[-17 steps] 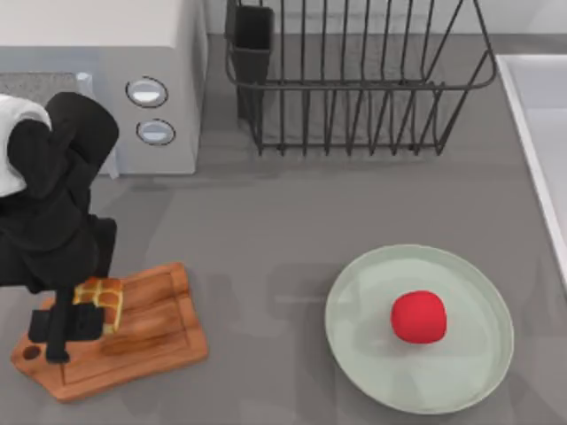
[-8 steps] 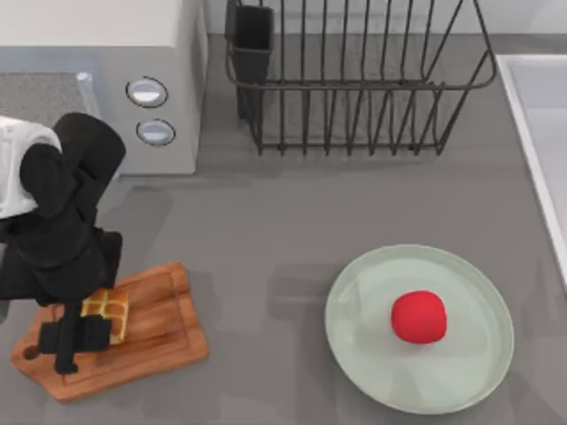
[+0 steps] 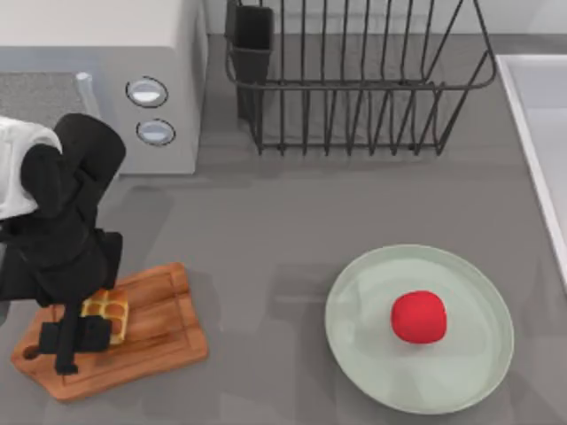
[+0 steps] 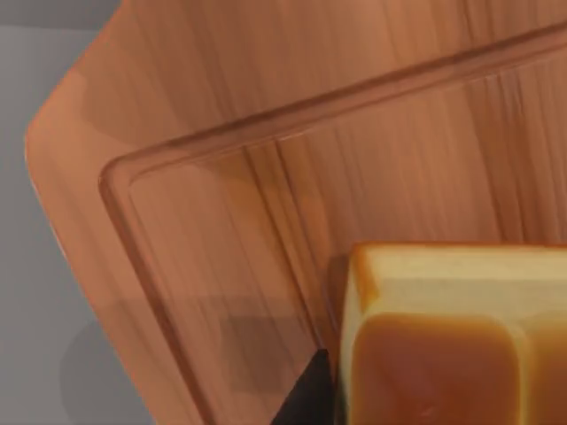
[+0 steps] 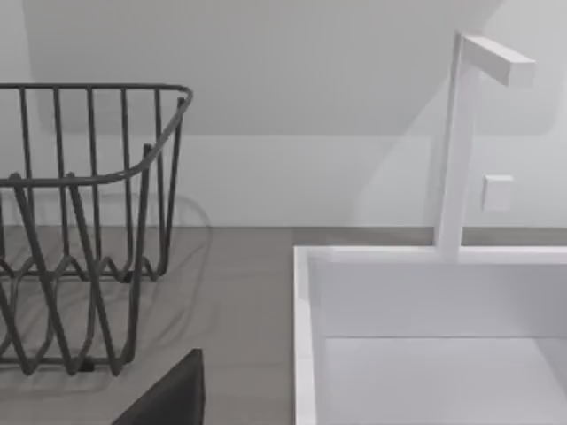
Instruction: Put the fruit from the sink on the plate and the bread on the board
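Note:
The golden-brown bread (image 3: pixel 106 309) is at the brown wooden board (image 3: pixel 155 341) at the front left, with my left gripper (image 3: pixel 84 335) shut on it from above. In the left wrist view the bread (image 4: pixel 452 345) is close over the board (image 4: pixel 354 159), and one dark finger (image 4: pixel 306 403) lies against its side. The red fruit (image 3: pixel 418 316) lies in the middle of the mint-green plate (image 3: pixel 368 359) at the front right. The pale sink (image 3: pixel 534 133) runs along the right edge. A dark part of my right gripper (image 5: pixel 168 398) shows beside the sink (image 5: pixel 310 292).
A dark wire dish rack (image 3: pixel 354 80) stands at the back middle, also in the right wrist view as the rack (image 5: pixel 80 221). A grey appliance (image 3: pixel 106 80) with two round knobs is at the back left. A white faucet (image 5: pixel 461 142) rises behind the sink. Bare counter (image 3: pixel 266 266) lies between board and plate.
My left gripper carried the bread a little toward the table's front and down over the board. In the last half second it has barely moved. Fruit and plate are unchanged.

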Available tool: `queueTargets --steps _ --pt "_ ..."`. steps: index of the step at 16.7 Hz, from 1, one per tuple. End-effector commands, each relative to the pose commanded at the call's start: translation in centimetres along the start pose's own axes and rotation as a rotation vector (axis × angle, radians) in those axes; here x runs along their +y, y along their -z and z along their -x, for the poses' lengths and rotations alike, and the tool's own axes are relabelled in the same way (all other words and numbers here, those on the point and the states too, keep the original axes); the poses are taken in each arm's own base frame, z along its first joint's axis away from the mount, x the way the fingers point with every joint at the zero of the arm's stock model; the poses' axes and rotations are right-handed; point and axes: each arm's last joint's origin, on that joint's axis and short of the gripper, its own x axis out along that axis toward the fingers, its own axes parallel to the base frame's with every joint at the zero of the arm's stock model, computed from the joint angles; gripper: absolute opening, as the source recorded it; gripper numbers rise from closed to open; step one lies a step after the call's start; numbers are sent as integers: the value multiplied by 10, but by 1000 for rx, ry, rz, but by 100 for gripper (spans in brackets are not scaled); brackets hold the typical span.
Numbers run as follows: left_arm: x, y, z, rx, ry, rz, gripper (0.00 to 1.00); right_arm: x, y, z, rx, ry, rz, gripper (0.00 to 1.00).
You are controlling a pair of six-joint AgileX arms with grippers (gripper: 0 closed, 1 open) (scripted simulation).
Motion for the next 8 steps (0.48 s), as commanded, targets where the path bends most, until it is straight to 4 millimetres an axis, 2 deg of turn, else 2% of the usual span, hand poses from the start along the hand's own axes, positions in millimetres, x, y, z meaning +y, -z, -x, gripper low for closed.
queueTargets --steps 8 --pt "0 0 0 0 0 0 98 0 0 0 0 0 0 100"
